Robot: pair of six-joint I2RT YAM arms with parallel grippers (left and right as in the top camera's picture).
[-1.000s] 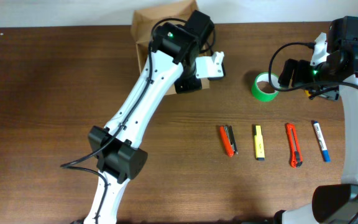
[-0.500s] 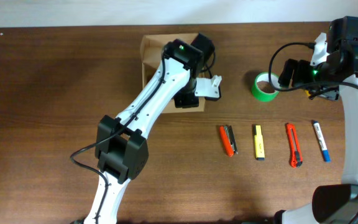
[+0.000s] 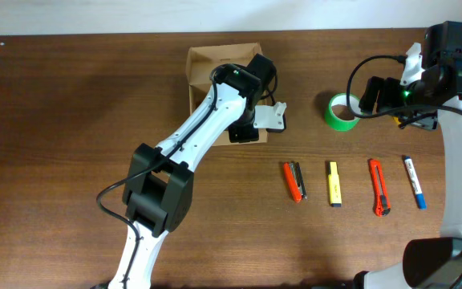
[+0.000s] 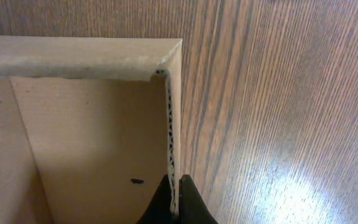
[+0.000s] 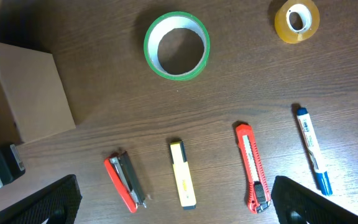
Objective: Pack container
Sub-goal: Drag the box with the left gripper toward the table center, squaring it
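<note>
Cardboard container (image 3: 212,66) sits open at the far centre of the wooden table (image 3: 54,144) in the overhead view, the left gripper (image 3: 244,133) at its near right side. The right gripper (image 3: 373,94) hangs far right, just beside a green tape roll (image 3: 342,111). Nearer lie a red stapler (image 3: 294,181), yellow highlighter (image 3: 335,183), red box cutter (image 3: 379,197) and blue marker (image 3: 414,193) in a row.

Left wrist view: both fingers (image 4: 191,208) pinch one thin wall of the container, its corrugated edge running between them to a corner.

Right wrist view: fingers (image 5: 55,199) spread wide, holding nothing, above the row of tools, the green roll and a yellowish tape roll (image 5: 297,20); the container's corner shows at left.
</note>
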